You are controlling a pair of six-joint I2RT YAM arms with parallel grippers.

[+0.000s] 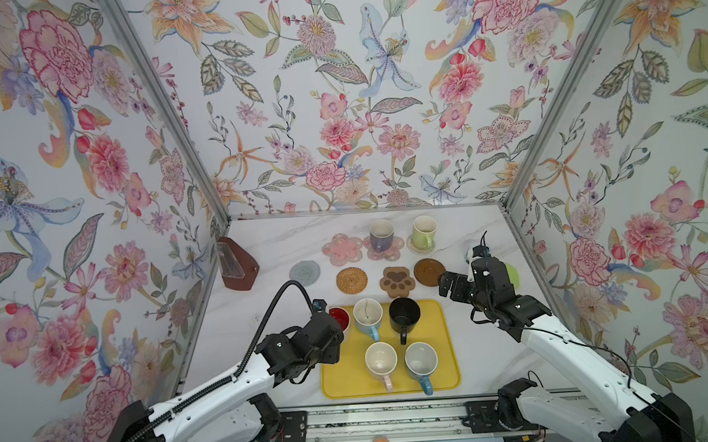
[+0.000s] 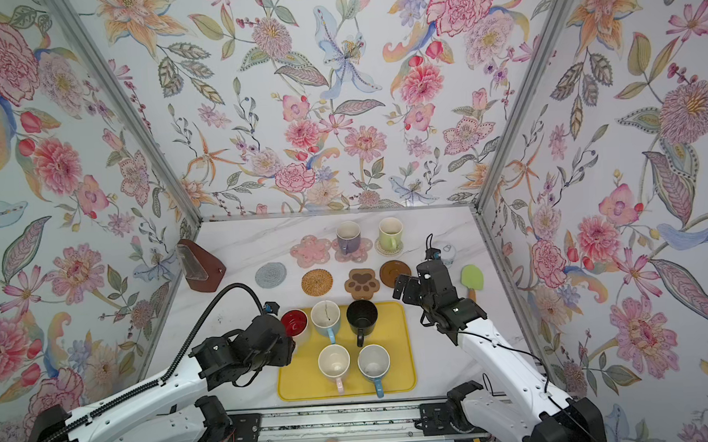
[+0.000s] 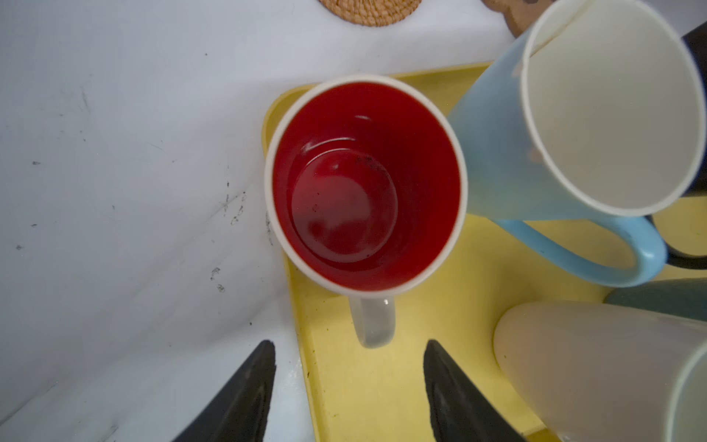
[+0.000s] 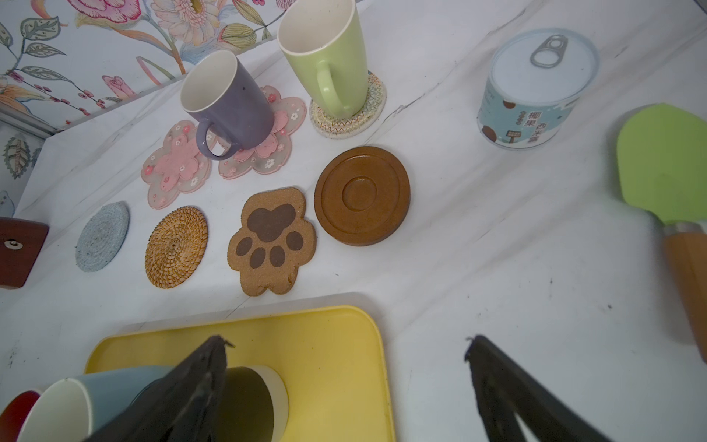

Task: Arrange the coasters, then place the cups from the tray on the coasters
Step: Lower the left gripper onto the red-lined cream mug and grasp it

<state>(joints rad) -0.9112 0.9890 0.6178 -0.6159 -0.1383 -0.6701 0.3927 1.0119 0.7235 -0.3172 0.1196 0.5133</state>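
Note:
The yellow tray (image 1: 344,380) holds a white cup with red inside (image 3: 365,183), a light blue cup (image 1: 367,312), a black cup (image 1: 404,315), a pink-handled cup (image 1: 381,360) and a blue cup (image 1: 421,360). A lilac cup (image 1: 381,234) stands on a pink flower coaster, a green cup (image 1: 423,230) on the pale woven one. Bare are the other pink coaster (image 1: 342,249) and the grey (image 1: 304,271), rattan (image 1: 351,280), paw (image 1: 397,281) and dark wooden (image 1: 427,271) coasters. My left gripper (image 3: 349,342) is open just short of the red cup's handle. My right gripper (image 4: 346,340) hangs open over the tray's far right corner.
A brown wedge-shaped stand (image 1: 238,265) leans by the left wall. A white-blue can (image 4: 535,92) and a green spatula (image 4: 665,164) lie right of the coasters. Floral walls close in the table on three sides.

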